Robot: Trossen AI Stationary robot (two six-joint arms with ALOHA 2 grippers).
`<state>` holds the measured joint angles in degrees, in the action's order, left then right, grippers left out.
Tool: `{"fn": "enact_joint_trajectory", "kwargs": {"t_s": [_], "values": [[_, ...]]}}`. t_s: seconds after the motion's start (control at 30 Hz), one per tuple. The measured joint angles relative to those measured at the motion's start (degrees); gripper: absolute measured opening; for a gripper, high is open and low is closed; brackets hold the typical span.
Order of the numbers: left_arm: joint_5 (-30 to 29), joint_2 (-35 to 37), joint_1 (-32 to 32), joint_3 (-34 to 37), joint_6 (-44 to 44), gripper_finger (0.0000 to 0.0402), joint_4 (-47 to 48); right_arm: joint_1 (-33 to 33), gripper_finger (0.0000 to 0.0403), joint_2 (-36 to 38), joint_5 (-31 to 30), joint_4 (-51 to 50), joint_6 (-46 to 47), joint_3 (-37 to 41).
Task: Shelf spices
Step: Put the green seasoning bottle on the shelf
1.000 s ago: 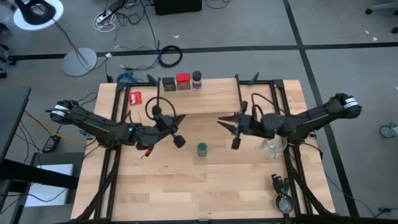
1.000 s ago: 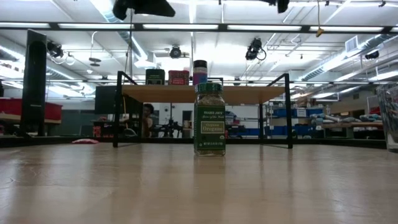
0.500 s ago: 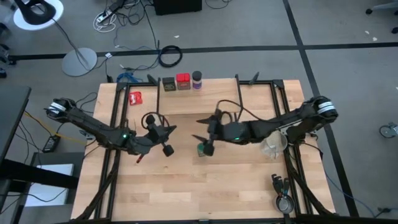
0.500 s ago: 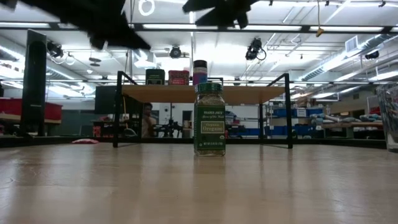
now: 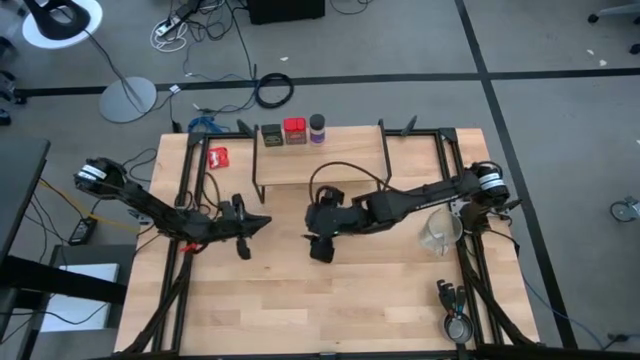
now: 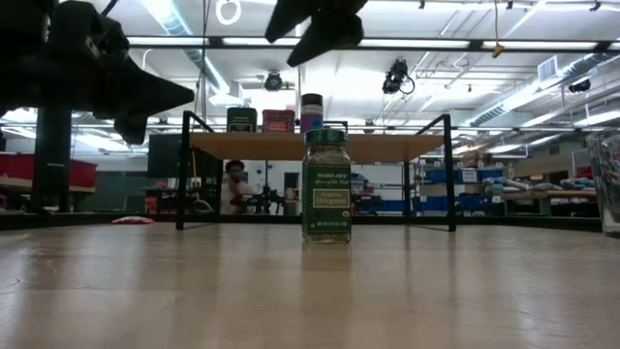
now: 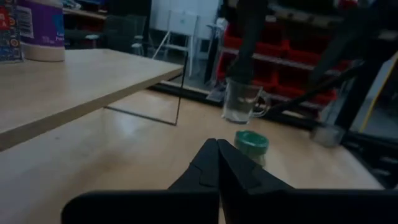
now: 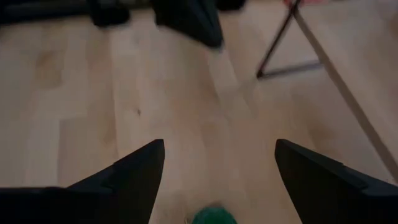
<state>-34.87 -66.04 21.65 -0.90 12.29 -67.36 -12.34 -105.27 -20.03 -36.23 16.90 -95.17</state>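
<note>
The green jar (image 6: 326, 184) stands upright on the tabletop by its base; its cap shows in my left wrist view (image 7: 252, 142) and my right wrist view (image 8: 211, 216). My right gripper (image 8: 217, 168) hangs open above it, slanting down, one finger on either side of the cap and clear of it; seen from above, this gripper (image 5: 318, 238) hides the jar. My left gripper (image 5: 262, 222) is shut and holds nothing, level, left of the jar. On the shelf (image 5: 330, 160) stand an olive tin (image 5: 270, 133), a red tin (image 5: 294, 131) and a black-capped jar (image 5: 317, 127).
A glass mug (image 5: 438, 230) stands right of the jar. A red-and-white packet (image 5: 218, 156) lies left of the shelf. A metal cup (image 5: 458, 325) sits at the near right corner. The shelf's thin black legs (image 6: 182, 170) rise behind the jar.
My right gripper has gone toward the table's left edge until it hangs over the green jar, and has tipped downward. My left gripper has drawn back toward the left edge and sunk to a level pose. The jar has not moved.
</note>
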Motion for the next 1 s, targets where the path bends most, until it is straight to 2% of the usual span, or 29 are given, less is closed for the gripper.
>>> {"fn": "enact_joint_trajectory", "kwargs": {"t_s": [0.13, 0.37, 0.63, 0.73, 1.0], "values": [[2.11, -0.05, 0.11, 0.43, 0.02, 0.0001, -0.67, 0.0, 0.0306, -1.59, -0.68, -6.03, 6.45, -3.39], [3.81, -0.52, 0.15, -0.01, 0.1, 0.0001, -0.1, -0.04, 0.0305, -1.6, -2.53, -6.12, 11.86, -3.42], [11.58, -0.84, 0.17, -0.01, 1.84, 0.0001, 0.21, -0.07, 0.0305, -1.6, 4.36, -11.11, 18.53, -3.42], [11.6, -0.84, 0.17, -0.03, 1.88, 0.0, 0.19, 0.28, 0.0305, -1.56, 7.45, -10.82, 19.58, -2.5], [10.37, -0.84, 0.15, -0.03, 1.9, 0.0, -0.1, 0.13, 0.0319, -1.56, 7.69, -10.42, 19.52, 2.23]]}}
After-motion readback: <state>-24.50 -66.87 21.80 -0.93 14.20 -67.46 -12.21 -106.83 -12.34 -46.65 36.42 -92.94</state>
